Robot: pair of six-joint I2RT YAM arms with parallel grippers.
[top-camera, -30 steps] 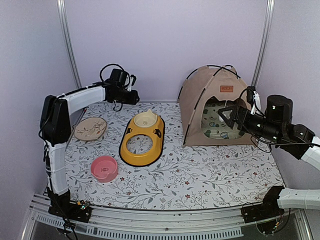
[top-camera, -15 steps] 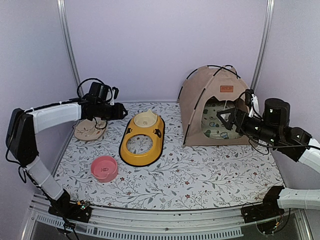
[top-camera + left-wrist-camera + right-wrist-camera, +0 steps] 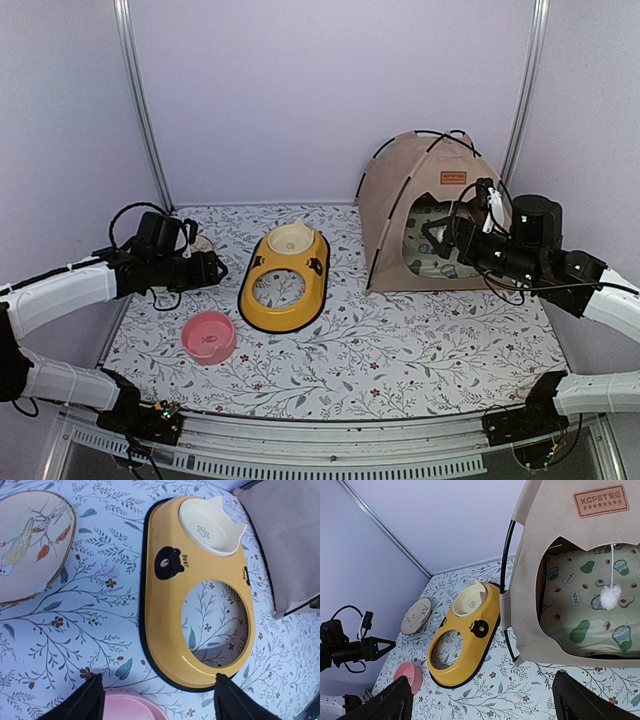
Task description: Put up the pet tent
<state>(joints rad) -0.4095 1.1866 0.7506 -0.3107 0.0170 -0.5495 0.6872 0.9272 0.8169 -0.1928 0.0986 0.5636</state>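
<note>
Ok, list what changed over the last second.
The left hand swung from high at the rear down and nearer, now low between the patterned round plate and pink bowl, jaws open, holding nothing. The right hand edged toward the doorway of the tan fabric pet tent, open throughout. Tent, yellow two-bowl feeder, plate and bowl stayed put.

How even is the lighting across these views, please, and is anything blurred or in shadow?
Top external: soft, even light, pet tent sharp. Left wrist: yellow feeder crisp, left fingers dark silhouettes at the bottom edge. Right wrist: label legible, the tent's inside shaded, right fingers likewise dark.
</note>
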